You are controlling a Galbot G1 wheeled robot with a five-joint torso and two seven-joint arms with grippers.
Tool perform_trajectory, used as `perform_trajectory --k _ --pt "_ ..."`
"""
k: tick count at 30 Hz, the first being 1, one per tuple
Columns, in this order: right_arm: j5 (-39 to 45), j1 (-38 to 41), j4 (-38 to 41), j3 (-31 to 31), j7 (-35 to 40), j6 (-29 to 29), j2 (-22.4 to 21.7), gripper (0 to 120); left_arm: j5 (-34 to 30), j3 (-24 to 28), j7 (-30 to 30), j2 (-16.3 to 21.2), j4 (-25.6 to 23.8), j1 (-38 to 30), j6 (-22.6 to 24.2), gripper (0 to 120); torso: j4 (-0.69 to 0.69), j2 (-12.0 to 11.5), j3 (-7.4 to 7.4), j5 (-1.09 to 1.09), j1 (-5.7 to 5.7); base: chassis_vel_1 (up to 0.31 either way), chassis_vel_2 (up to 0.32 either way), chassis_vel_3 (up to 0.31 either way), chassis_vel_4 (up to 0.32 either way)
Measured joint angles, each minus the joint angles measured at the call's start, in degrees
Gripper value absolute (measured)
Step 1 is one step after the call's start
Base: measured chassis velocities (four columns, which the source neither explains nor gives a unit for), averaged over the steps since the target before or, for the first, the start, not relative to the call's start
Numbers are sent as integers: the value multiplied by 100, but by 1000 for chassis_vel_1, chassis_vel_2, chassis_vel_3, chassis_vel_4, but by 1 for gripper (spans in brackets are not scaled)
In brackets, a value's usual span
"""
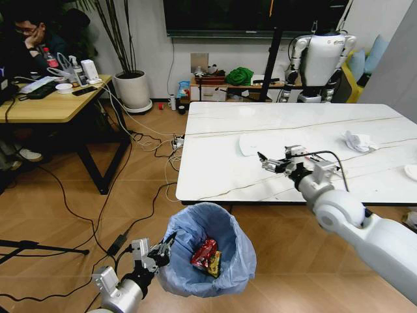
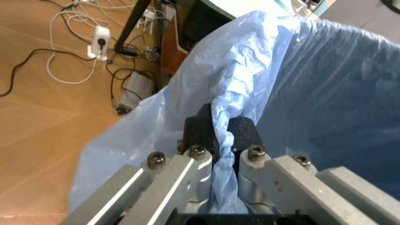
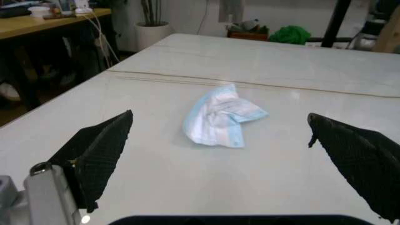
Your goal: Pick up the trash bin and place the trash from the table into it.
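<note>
So rn the left hand is down in the lower left of the head view, clamped on the rim of the trash bin. In the left wrist view you can see both black fingers pinched tight w/ the crinkly blue bag squeezed between them. The bin sits at the bottom center of the head view, just below the front edge of the desk, and it already has stuff in it: a crumpled red wrapper and a yellow wrapper right next to it, touching.

The right hand is over the desk, center-right of the head view, w/ its arm coming in from the lower right corner. Its fingers are spread wide apart w/ nothing between them. In the right wrist view the two dark fingertips sit at the left and right edges of the frame, and there's a crumpled blue-white face mask lying flattened on the desk in the middle of the frame, apart from both tips. In the head view the same mask shows as a pale patch just up-left of the right hand.

Other trash on the desk: a crumpled white tissue toward the right side, well apart from the hand, and a white lid cut off at the right edge.
</note>
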Motion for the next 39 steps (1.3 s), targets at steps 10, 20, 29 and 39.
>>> perform_trajectory --k 10,20,29,39 --pt "50 1792 -1709 -1452 -53 -344 1302 100 64 -140 15 13 -87 320 -17 0 0 0 1 -1 0 0 0 0 0" --pt "-60 2175 -2725 -1806 -410 -264 1520 100 -35 -215 14 47 -38 275 -33 0 -3 0 0 1 0 0 0 0 0" --pt "-43 2196 -3257 -1824 -746 -56 1531 96 -62 -183 2 33 30 215 -38 0 -2 -1 0 2 0 0 0 0 0" --pt "35 2181 -3323 -1822 -917 65 1517 62 -62 -165 -8 45 73 189 -42 0 -2 0 0 1 -1 0 0 0 0"
